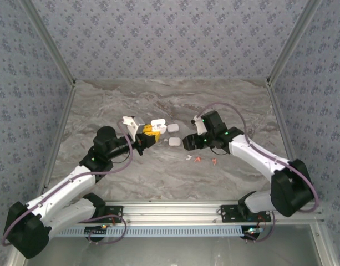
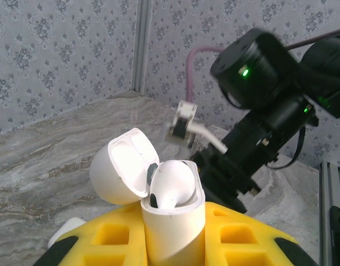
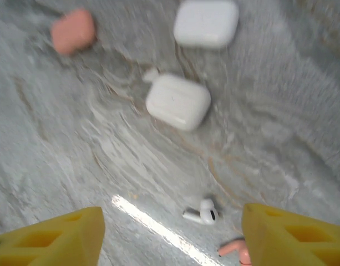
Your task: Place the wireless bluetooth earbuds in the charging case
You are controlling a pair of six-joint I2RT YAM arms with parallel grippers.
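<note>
Pick-up step: the charging case (image 2: 173, 221) is clamped in the left hand (image 1: 149, 134); the right hand (image 3: 172, 235) is held spread, empty. The white earbud (image 3: 201, 212) beneath it is to be gripped.

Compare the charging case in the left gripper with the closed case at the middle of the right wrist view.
The held case has its lid flipped open; the table case is shut. The held case stands clamped in the left gripper; the table case lies flat on the marble table. The held case shows what looks like an earbud inside; the table case hides its contents. Both are white and rounded.
</note>
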